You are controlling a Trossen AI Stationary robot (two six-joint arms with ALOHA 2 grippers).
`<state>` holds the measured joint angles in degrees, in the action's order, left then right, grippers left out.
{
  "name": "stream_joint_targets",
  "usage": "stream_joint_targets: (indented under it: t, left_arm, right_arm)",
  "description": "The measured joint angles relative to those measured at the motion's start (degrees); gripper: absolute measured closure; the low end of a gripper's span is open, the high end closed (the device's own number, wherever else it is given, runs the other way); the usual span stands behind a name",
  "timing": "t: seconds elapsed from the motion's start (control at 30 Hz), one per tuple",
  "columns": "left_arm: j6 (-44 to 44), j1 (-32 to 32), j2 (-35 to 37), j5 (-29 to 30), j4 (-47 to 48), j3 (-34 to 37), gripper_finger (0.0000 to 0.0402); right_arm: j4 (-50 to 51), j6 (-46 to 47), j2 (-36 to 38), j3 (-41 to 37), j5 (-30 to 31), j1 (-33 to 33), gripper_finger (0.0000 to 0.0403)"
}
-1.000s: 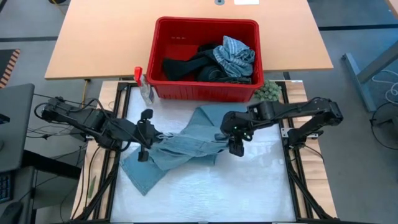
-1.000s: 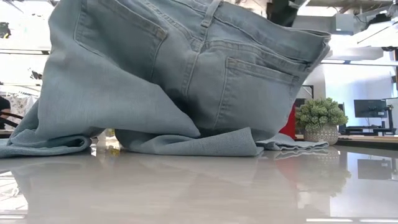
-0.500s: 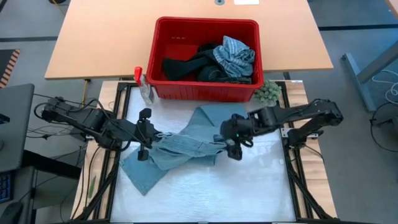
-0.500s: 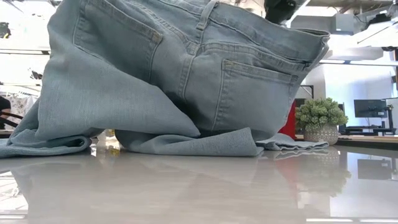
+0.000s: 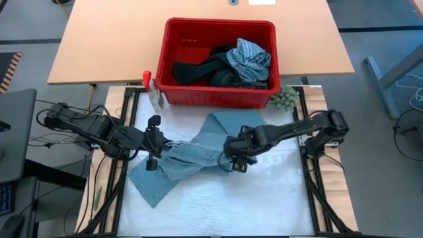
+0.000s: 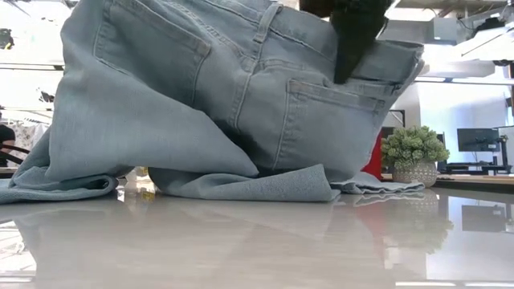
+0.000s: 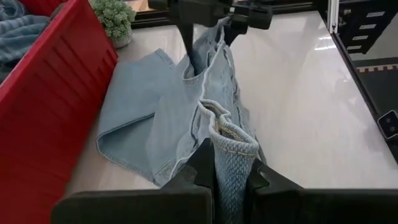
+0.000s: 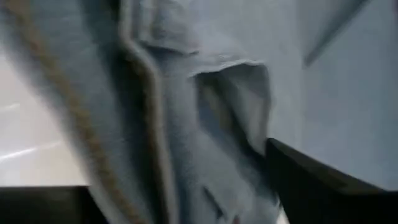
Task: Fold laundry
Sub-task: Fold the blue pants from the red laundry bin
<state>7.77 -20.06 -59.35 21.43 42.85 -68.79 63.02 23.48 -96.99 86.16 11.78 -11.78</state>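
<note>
White desk [image 5: 264, 198], frame centre: light blue jeans [image 5: 192, 158] lie crumpled across it. Red basket [image 5: 175, 66] and green plant [image 5: 285, 98] at its upper edge.

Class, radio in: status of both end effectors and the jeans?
Left end effector shut on light blue jeans. Right end effector at their waistband, grip unclear. Red basket clear of them.

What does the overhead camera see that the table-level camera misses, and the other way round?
Only the high view shows the red basket holding more laundry, and both arms: the left gripper clamped on the jeans, the right gripper at their other end. Only the low view shows the jeans' back pockets held up off the table. Both show the light blue jeans and the small green plant.
</note>
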Motion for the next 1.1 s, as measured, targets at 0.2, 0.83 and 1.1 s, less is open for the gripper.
stream_joint_targets:
  t: [0.2, 0.83, 1.1]
  left_arm:
    - [-3.56, 0.04, 3.26, 3.91, -1.65, 0.00, 0.0401]
    - [-27.28, 14.02, 6.00, 7.83, -17.12, -17.92, 0.0401]
    - [-18.18, 10.89, 3.39, -15.72, 0.54, -19.15, 0.0401]
  right_arm:
    - [1.95, -5.84, 1.20, 7.73, -9.24, 4.79, 0.0363]
    - [-2.52, -0.26, 1.92, 47.83, -35.61, 35.48, 0.0365]
    - [20.95, -17.40, -0.63, 47.68, -35.00, 20.19, 0.0362]
